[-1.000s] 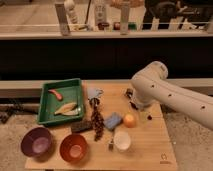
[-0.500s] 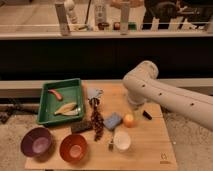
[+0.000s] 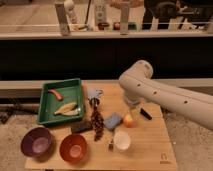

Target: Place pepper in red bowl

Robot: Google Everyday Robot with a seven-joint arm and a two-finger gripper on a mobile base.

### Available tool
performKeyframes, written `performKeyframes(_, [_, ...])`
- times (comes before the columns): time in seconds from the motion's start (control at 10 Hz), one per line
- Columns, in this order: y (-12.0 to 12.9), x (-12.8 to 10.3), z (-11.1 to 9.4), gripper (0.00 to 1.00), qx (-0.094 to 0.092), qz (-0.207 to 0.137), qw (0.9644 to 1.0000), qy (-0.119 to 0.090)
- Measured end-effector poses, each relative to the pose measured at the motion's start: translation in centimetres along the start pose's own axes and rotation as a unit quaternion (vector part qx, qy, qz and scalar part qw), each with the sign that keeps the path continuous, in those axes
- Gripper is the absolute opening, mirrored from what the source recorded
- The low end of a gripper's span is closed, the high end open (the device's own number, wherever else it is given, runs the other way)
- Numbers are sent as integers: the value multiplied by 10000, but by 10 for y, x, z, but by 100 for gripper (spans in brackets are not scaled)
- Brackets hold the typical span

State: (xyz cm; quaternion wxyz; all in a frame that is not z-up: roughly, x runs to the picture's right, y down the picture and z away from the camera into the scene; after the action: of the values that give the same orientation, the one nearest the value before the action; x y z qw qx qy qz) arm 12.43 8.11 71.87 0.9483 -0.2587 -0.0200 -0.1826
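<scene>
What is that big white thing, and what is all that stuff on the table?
The big white thing is a robot arm, seen by one camera looking down at a wooden table. Its gripper, the hand at the arm's tip, hangs open and empty over the table, by the orange fruit. A red pepper and a pale yellow item lie in the green tray. In front stand a purple bowl, a red bowl and a white cup.
</scene>
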Motion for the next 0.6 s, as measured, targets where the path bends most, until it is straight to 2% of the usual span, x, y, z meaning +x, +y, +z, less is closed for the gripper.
performKeyframes(0.6, [-16, -17, 6, 80, -11, -340, 9994, -24])
